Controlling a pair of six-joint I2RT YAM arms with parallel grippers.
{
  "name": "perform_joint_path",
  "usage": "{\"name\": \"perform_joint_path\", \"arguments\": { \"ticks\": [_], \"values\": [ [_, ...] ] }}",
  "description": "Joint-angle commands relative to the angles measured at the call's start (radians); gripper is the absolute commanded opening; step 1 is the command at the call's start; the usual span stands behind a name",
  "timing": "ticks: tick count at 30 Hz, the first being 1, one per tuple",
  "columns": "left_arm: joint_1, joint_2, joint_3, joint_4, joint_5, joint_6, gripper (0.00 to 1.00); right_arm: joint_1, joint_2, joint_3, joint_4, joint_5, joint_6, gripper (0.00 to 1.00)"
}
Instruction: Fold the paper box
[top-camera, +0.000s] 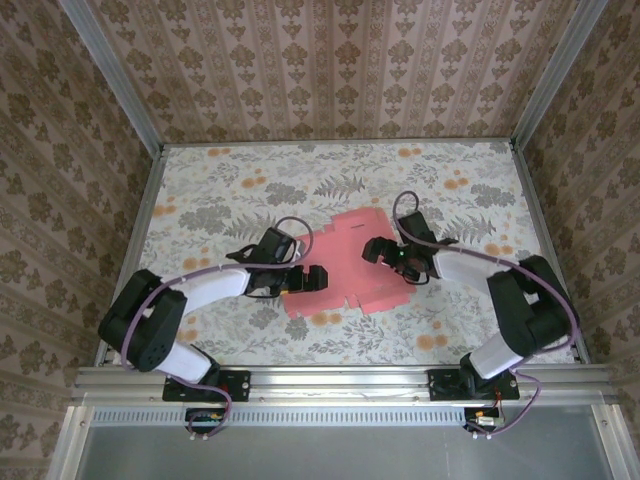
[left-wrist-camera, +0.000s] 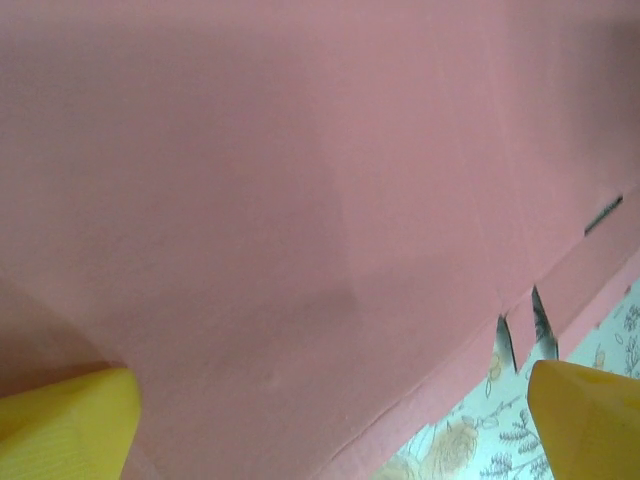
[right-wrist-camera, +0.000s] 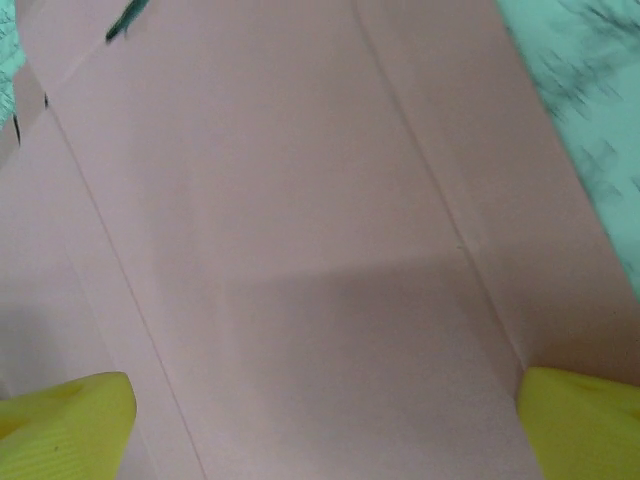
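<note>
Top external shows the left gripper (top-camera: 305, 280) and right gripper (top-camera: 385, 252), both spread wide, flanking the flat paper box (top-camera: 346, 268), apparently to fold it.

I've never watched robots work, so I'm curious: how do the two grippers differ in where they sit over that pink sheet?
The left gripper is at the paper box's left near edge, while the right gripper is over its right part, farther back. The left gripper's camera looks along a notched edge with the table beyond it, and the right gripper's looks along straight creases. Both are open, yellow-tipped and gripping nothing.
</note>
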Motion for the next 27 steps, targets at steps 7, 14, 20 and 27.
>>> {"name": "perform_joint_path", "arguments": {
  "ticks": [7,14,20,27],
  "values": [
    [-0.112,-0.147,-0.076,-0.024,-0.081,-0.107,1.0,0.026,0.235,0.273,-0.004,-0.082,-0.088,1.0],
    [-0.114,-0.197,0.024,-0.101,-0.091,0.08,1.0,0.043,0.079,0.224,-0.043,-0.032,-0.136,1.0],
    [-0.131,-0.075,0.185,-0.2,-0.125,0.27,1.0,0.031,-0.211,0.054,-0.146,0.013,-0.186,1.0],
    [-0.161,0.124,0.382,-0.226,-0.092,0.384,0.98,0.001,-0.637,-0.074,-0.393,0.02,-0.227,1.0]
  ]
}}
